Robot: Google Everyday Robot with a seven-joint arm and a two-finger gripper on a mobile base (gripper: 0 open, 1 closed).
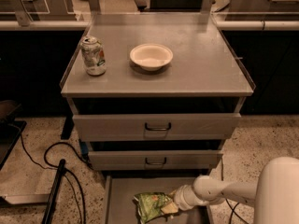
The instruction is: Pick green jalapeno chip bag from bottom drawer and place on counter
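The green jalapeno chip bag (pixel 152 204) is held crumpled in my gripper, just above the floor of the open bottom drawer (pixel 122 200), at the bottom of the camera view. My gripper (pixel 169 206) reaches in from the right, its white wrist just behind it, and its tip is closed on the bag's right edge. The counter (pixel 201 64) is the flat grey cabinet top above, well away from the gripper.
A green-and-white soda can (pixel 93 55) stands at the counter's left. A white bowl (pixel 151 56) sits near its middle. Two handled drawers (pixel 158 126) are closed above the bottom drawer. A black cable (pixel 56 171) lies on the floor at left. My white arm (pixel 280 195) fills the lower right.
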